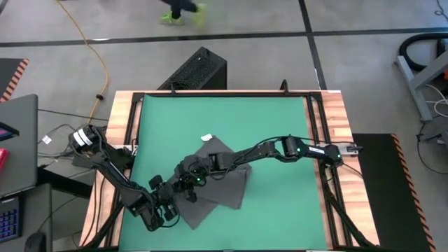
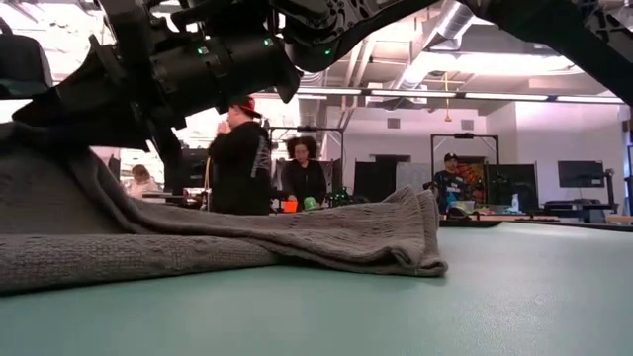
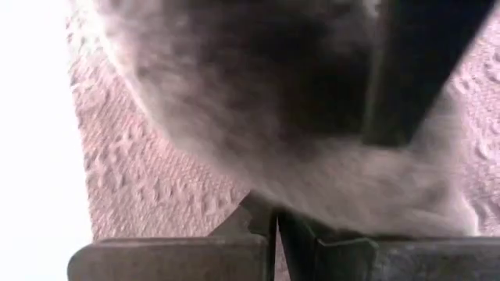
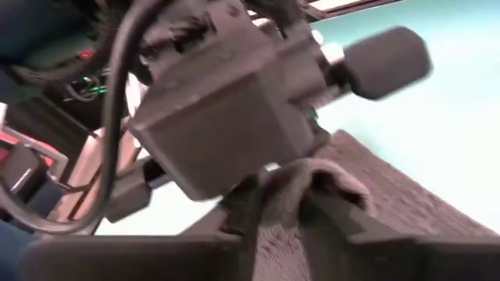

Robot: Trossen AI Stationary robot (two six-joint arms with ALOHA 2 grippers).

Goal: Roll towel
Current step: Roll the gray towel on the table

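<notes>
**Towel gripped at its near corner, roll not yet formed**

Grey knitted cloth fills the foreground of the low view: the towel (image 2: 198,247) lies flat on the green mat (image 2: 445,316), with one edge raised into a low fold. From above, the towel (image 1: 225,183) sits spread and slightly rumpled at the middle of the mat (image 1: 280,126), its small white tag (image 1: 206,138) at the edge farthest from the two hands.

Left hand (image 1: 166,203): at the towel's near-left corner, fingers closed on the cloth. In the left wrist view the two fingers (image 3: 258,234) meet on a gather of grey fabric.

Right hand (image 1: 190,178): just beside the left hand, over the same corner of the towel. In the right wrist view a fold of towel (image 4: 312,183) rises between its fingers, which stand partly apart; whether they are pinching the cloth or letting it go cannot be told.

Step in hand, as a judgement: the start of the roll, with the corner lifted and no visible turn of cloth yet. The next move calls for the right hand to let go and move back over the towel while the left hand draws the corner out to the left, keeping the fold even so the roll does not skew.
</notes>
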